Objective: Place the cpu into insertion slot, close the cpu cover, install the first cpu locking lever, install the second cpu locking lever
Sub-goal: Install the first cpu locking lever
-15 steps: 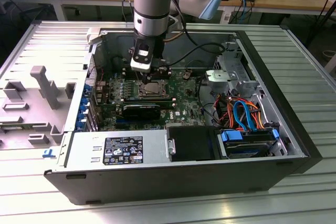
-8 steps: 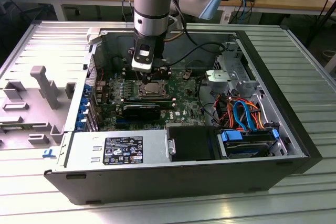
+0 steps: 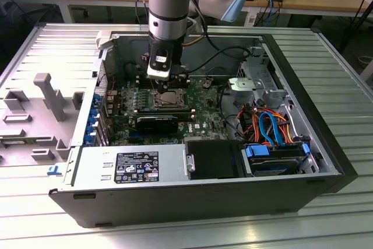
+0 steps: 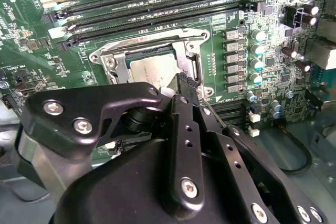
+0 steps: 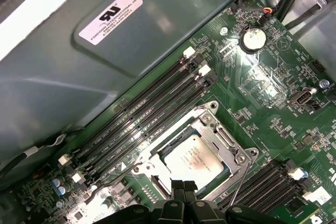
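**Chip seated, cover down, levers left to go**

Here we are over the open computer case [image 3: 87, 202] on the tabletop [image 3: 344, 86], with the arm reaching straight down onto the green board [image 5: 273, 103]. The chip [image 5: 194, 158] is in. It lies flat and square inside the socket [image 3: 169, 98], grey top showing in both wrist views, just beside the long black memory slots [image 5: 147, 121]. Step one looks done.

The cover [image 5: 224, 139] is down around it too, its silver frame ringing the chip and the chip's top showing through the window. I'd call step two done as well.

Now the levers. A thin metal rod [image 5: 237, 184] runs out at a slant off the socket's edge, near the fingertips. It may be a locking lever not latched, though at this angle I can't be sure.

The end effector [image 4: 182, 83] is clenched, fingertips pressed together with nothing between them, poised right at the edge of the cover by the chip's corner. My read: halfway home, both levers to go
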Robot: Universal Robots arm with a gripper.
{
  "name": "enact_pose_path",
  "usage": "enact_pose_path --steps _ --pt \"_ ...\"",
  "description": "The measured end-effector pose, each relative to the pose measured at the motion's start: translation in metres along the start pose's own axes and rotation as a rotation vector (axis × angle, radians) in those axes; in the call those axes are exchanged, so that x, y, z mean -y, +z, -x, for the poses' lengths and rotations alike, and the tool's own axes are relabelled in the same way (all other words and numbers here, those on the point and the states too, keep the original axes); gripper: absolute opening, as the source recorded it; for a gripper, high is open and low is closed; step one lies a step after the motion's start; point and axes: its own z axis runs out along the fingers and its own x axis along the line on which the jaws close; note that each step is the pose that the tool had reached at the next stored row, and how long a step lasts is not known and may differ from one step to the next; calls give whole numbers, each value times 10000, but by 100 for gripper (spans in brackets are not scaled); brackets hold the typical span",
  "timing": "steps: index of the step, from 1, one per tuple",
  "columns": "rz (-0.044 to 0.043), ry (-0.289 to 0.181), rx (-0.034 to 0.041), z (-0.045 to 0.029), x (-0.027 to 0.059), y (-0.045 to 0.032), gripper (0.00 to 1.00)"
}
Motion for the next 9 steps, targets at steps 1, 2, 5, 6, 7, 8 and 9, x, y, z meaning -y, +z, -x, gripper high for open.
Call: enact_pose_path --steps 1,2,5,6,7,8,9 --pt "-2 -24 0 0 0 0 11" --pt "-3 -63 1 0 0 0 11" --pt "-9 -150 1 0 0 0 11" --pt "-12 -183 2 0 0 0 11" --pt "-13 -209 2 0 0 0 11" --pt "-16 -244 2 0 0 0 11" --pt "-17 -269 3 0 0 0 11"
